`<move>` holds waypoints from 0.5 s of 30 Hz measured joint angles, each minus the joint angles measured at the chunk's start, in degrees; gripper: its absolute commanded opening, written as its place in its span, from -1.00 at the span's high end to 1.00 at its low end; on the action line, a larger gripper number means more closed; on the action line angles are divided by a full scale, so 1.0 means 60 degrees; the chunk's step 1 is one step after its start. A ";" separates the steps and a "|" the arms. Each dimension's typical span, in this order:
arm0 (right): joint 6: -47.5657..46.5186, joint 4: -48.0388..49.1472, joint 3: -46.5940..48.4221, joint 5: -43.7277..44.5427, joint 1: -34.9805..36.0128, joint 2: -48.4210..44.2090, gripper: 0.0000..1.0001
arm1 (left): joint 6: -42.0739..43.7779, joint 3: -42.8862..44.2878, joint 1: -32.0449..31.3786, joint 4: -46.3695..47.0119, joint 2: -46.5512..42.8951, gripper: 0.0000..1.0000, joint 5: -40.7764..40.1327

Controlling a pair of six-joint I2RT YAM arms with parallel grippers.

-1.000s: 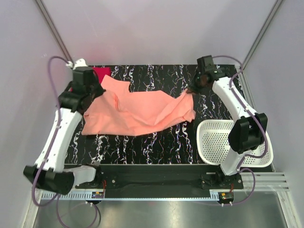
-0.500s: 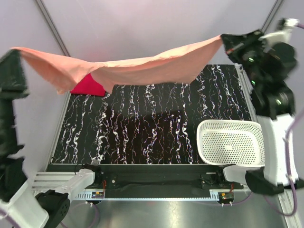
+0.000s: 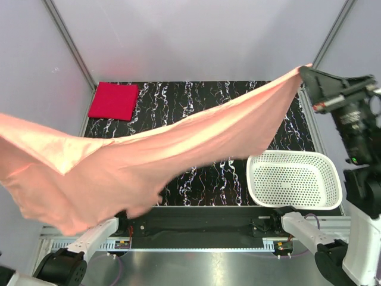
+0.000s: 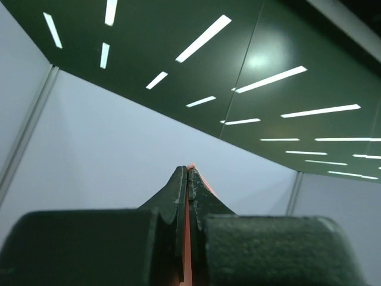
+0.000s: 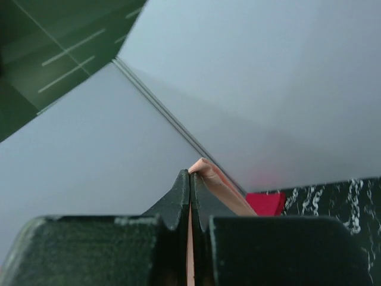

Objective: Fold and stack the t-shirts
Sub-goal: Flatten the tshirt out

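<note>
Nearest the arm bases, the loose bulk of the salmon t-shirt (image 3: 89, 190) sags low on the left, blurred and covering the near-left part of the black marbled counter (image 3: 202, 101) in the top view; the whole garment is held in the air, touching nothing below that can be seen. The left end effector (image 4: 187, 173) is outside the top view, but its wrist camera shows the jaws pressed together on a thin sliver of salmon cloth, aimed up toward the ceiling lights. To the near right sits the white perforated basket (image 3: 292, 182), empty and apart from the cloth. From the sagging mass the fabric stretches in a taut diagonal band up to the right end effector (image 3: 306, 71), high at the far right, whose jaws are likewise clamped on a small fold of the shirt's edge. At the far-left corner lies the red t-shirt (image 3: 113, 100), a neat flat rectangle. The salmon tee looks light, limp and not slippery: it sags between the two grips and will likely billow and crumple when lowered, so it should be laid down spread flat. Good holds are probably opposite corners or sleeve seams, pinched well in from the edge so that the thin cotton does not slip out
</note>
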 measured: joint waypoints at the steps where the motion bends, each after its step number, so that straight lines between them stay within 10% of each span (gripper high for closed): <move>1: 0.0080 -0.0007 -0.0240 -0.0044 0.0000 0.0047 1.00 | 0.0084 -0.0404 0.0000 0.0135 -0.0069 1.00 -0.0029; 15: 0.0732 0.2983 -0.3679 -0.0153 0.0033 0.5767 1.00 | 0.1406 -0.8480 0.0062 0.3523 0.2189 1.00 -0.1934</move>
